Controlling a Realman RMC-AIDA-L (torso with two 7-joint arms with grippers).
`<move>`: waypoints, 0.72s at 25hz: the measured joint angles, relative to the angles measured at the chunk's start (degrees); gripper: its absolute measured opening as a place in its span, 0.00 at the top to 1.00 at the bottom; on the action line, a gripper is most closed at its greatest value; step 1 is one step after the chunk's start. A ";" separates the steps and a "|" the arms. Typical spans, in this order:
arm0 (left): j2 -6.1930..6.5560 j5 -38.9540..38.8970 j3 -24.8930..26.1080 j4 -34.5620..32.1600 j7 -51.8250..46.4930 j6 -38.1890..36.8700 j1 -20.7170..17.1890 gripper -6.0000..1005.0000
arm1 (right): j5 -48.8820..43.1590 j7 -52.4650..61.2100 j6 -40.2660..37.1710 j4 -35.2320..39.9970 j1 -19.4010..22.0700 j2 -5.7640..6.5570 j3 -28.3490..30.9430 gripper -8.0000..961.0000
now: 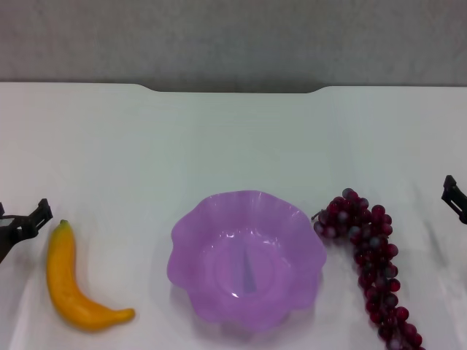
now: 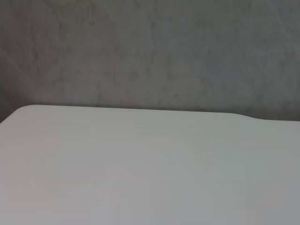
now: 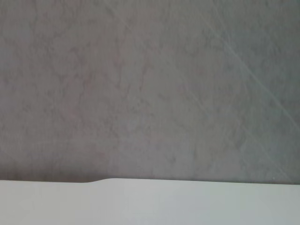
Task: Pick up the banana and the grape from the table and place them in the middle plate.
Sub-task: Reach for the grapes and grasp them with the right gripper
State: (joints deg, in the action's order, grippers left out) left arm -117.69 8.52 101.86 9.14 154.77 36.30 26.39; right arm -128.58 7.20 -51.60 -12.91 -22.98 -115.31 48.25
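At the table's (image 1: pixel 233 138) left edge, the left gripper (image 1: pixel 22 224) sits beside the banana (image 1: pixel 73 281), touching nothing; it is open. Right gripper (image 1: pixel 454 197) likewise, near the grape (image 1: pixel 368 266); middle plate (image 1: pixel 191 233) between

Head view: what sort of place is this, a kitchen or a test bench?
Likely a test bench, not a kitchen: a bare white table with a notched far edge against a plain grey wall, holding only a banana, a grape bunch and a purple plate.
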 joint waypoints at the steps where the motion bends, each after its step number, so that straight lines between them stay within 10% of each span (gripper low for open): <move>1: 0.00 0.00 0.00 0.00 0.00 -0.01 0.00 0.11 | 0.00 0.00 0.00 0.00 -0.04 0.00 0.00 0.06; 18: 0.00 0.00 0.00 0.07 -1.14 0.23 -0.16 0.11 | 0.00 0.00 0.04 -0.09 -0.32 -0.09 -0.17 0.06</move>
State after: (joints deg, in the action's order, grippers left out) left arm -117.69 8.52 101.86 9.20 153.63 36.53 26.23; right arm -128.58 7.21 -51.55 -13.01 -23.29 -115.40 48.07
